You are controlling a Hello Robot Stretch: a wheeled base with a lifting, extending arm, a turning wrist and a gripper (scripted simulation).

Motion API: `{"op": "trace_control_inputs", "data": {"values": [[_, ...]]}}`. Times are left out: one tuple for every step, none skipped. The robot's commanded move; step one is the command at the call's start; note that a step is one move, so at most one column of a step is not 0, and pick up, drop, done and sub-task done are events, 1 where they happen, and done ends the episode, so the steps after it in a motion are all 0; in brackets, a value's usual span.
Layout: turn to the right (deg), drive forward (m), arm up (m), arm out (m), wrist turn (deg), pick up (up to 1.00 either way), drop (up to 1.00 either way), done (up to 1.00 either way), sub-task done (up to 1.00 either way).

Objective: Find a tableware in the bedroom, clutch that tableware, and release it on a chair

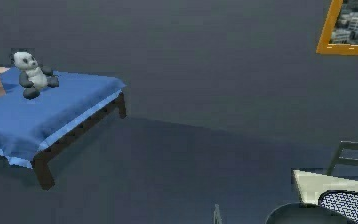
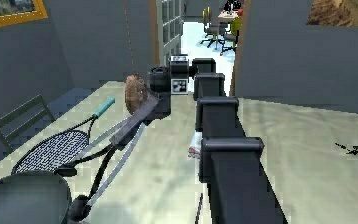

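One gripper (image 2: pixel 145 100) | brown rounded thing (image 2: pixel 136 90), perhaps the tableware, sat at its finger end, leftward in arm side view | hold could not be told | chair (image 2: pixel 25 122) farther left

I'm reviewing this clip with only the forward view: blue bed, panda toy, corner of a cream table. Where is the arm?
Observer: The dark square-barred arm reaches out over the cream tabletop.
Operator: Anything at the claw?
Observer: A brown rounded object is at the claw; I cannot tell whether it is held.
Operator: What else is on that table?
Observer: A dark-framed tennis racket lies at the arm side view's left.
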Motion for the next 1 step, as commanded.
{"op": "trace_control_inputs", "data": {"values": [[0.0, 0.00, 0.00, -0.24, 0.0, 0.00, 0.00, 0.00, 0.00]]}}
